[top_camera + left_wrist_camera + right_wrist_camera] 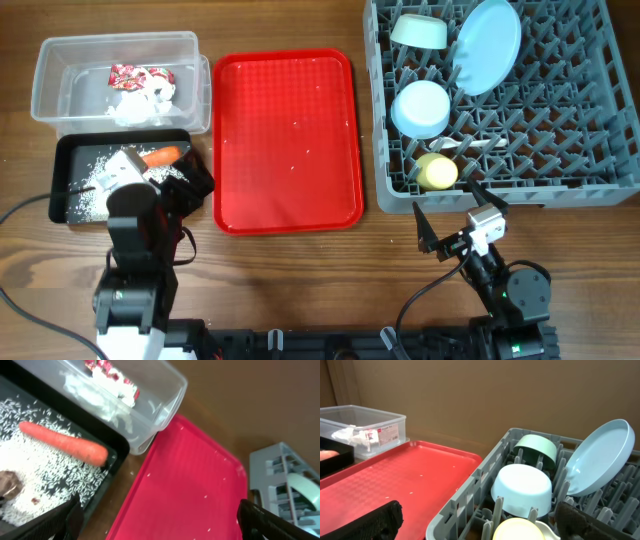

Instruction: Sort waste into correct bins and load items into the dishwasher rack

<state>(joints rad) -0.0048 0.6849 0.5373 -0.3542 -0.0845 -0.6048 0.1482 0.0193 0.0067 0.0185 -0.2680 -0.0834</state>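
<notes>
The clear tub [60, 60] holds the red-and-white wrapper [140, 75] and white tissue [140, 102]. The black tub [65, 150] holds rice [45, 480], the orange carrot [65, 442] and a brown lump [10, 485]. The grey rack [600, 170] holds the mint-green bowl [420, 32], pale-blue plate [488, 45], light-blue bowl [420, 108], yellow cup [437, 172] and white spoon [470, 148]. My left gripper [192, 182] is open and empty at the black tub's right end, by the tray edge [157, 520]. My right gripper [452, 208] is open and empty just in front of the rack [485, 520].
The flat red tray [288, 140] lies between the bins and the rack, with a few loose rice grains [296, 125] on it. A black cable [25, 205] runs over the wooden table at the left.
</notes>
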